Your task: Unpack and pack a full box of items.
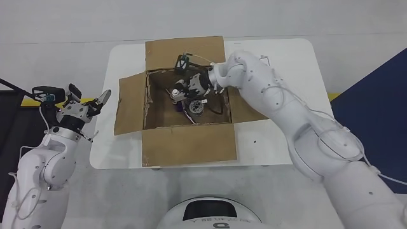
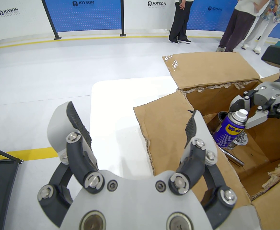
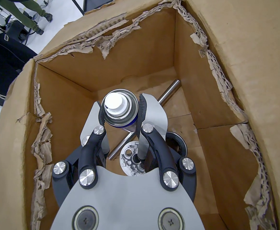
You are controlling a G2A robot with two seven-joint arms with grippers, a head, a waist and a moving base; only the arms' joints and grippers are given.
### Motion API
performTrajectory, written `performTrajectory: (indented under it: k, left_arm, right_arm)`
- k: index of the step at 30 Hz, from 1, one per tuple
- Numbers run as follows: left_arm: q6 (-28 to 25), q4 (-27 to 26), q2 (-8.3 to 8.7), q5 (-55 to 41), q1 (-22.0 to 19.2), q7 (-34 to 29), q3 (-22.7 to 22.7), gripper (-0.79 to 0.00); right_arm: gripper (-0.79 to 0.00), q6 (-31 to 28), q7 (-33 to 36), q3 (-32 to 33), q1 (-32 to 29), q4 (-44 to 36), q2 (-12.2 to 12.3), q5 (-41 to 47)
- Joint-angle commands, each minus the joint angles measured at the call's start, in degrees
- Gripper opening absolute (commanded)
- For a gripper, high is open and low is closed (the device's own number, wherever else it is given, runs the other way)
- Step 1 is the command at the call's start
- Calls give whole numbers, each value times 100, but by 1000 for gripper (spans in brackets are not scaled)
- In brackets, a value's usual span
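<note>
- The right end effector [image 3: 121, 111] is inside the open cardboard box [image 1: 189, 145], its fingers pinching a blue spray can [image 2: 229, 130] just below the white cap.
- The can is tilted and sits within the box walls.
- Under it on the box floor lie a metal rod [image 3: 169, 90], a toothed metal disc [image 3: 130, 159] and a dark ring [image 3: 178, 142].
- The left end effector [image 2: 132, 113] is spread and holds nothing, near the left edge of the white bench [image 1: 280, 57], outside the box.

White arms [image 1: 280, 102] trailing thin cables [image 1: 43, 116] carry grey end effectors [image 2: 132, 111] with black ribbed pads [image 2: 82, 128], silver screws [image 2: 93, 179].
</note>
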Motion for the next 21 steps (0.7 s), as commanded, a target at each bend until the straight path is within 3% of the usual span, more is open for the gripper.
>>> performTrajectory:
  k: [1, 4, 6, 8, 9, 21]
  left_arm:
    - [0, 0, 0, 0, 0, 0, 0, 0]
    - [0, 0, 0, 0, 0, 0, 0, 0]
    - [0, 0, 0, 0, 0, 0, 0, 0]
    - [0, 0, 0, 0, 0, 0, 0, 0]
    - [0, 0, 0, 0, 0, 0, 0, 0]
    - [0, 0, 0, 0, 0, 0, 0, 0]
  right_arm:
    - [-785, 22, -48, -66, 34, 215, -112, -16]
    - [-785, 186, -82, -150, 88, 487, -289, -17]
    - [-557, 359, -111, -215, 116, 611, -409, -75]
    - [-431, 433, -98, -270, 135, 747, -522, -97]
    - [-406, 434, -76, -292, 147, 818, -575, -95]
    - [-366, 394, -51, -508, 226, 1484, -1090, -333]
